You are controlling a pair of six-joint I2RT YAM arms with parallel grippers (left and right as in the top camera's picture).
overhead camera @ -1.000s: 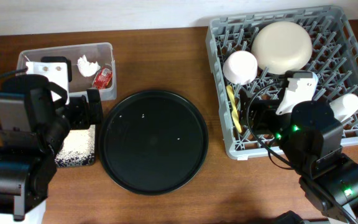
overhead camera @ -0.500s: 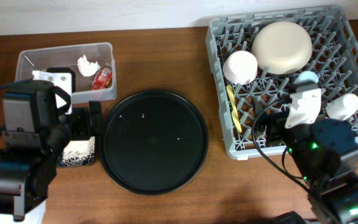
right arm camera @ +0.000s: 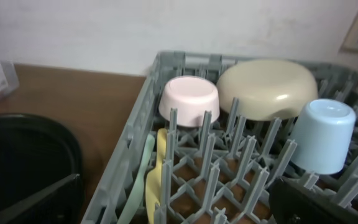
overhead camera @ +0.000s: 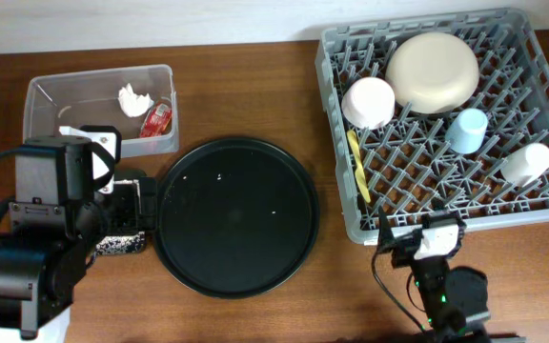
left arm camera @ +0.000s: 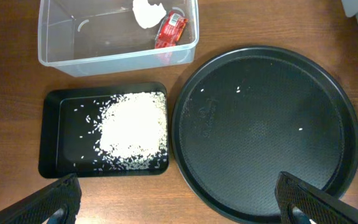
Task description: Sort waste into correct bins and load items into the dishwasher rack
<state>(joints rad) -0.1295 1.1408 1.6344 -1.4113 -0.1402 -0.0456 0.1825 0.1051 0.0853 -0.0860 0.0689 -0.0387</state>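
The grey rack (overhead camera: 475, 222) holds a cream plate (overhead camera: 432, 71), white bowl (overhead camera: 368, 100), blue cup (overhead camera: 467, 131) and white cup (overhead camera: 527, 162). White rice (left arm camera: 132, 130) heaps in the black tray (left arm camera: 61, 146), half hidden overhead by the left arm (overhead camera: 36, 229). The left pincer (left arm camera: 179, 208) and right pincer (right arm camera: 176, 205) gape empty.

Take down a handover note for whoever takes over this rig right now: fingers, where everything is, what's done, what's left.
Left gripper: open, empty, above the trays.
Right gripper: open, empty, in front of the rack.
The rice lies in the black rectangular tray; the wrapper is in the clear tub.
The rack holds the plate, bowl, blue cup, white cup, yellow utensil and green utensil.
Done: sorting and loading, it seems.
Left: a few stray grains on the round tray, if wanted.
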